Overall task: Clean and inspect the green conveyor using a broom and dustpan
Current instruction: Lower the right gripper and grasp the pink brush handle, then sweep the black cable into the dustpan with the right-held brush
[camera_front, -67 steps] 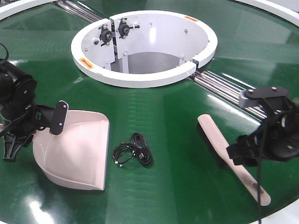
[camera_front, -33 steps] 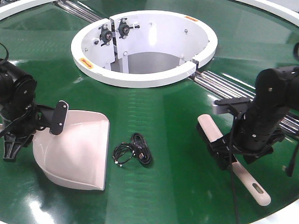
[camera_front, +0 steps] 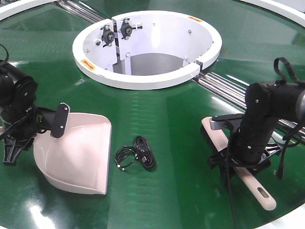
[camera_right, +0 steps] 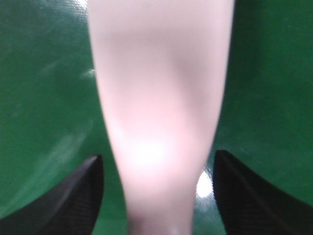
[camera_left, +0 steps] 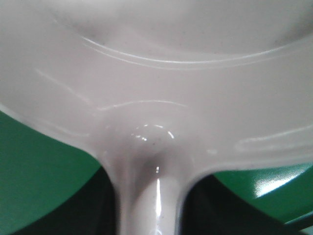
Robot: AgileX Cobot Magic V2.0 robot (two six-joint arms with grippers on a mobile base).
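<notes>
— Where is the right gripper (camera_right: 157, 171) now?

— Over the middle of the broom (camera_front: 213, 135). A second ago that arm hung farther toward the right edge of the green conveyor (camera_front: 162, 119), by the handle's end; half a second ago it had come in above the brush, and now it sits a little lower and farther left.

— Has it closed?

— No. In the wrist view its two dark fingers (camera_right: 83, 191) stand spread on either side of the pale handle, with green belt showing in both gaps.

— And the broom itself?

— It has not shifted. It lies flat on the belt's near right part, its head toward the silver rollers (camera_front: 224, 88) and its slotted handle tip pointing at the near right rim.

— The left side?

— Unchanged. The dustpan (camera_front: 78, 152) rests on the near left part of the belt, mouth facing the black cable (camera_front: 137, 156) coiled between pan and brush. The left gripper (camera_front: 52, 125) is at the pan's back wall. The wrist view shows the handle running straight toward the camera, but I cannot tell whether the jaws clamp it.

— The white hub (camera_front: 143, 78)?

— Same place, at the far centre.
</notes>
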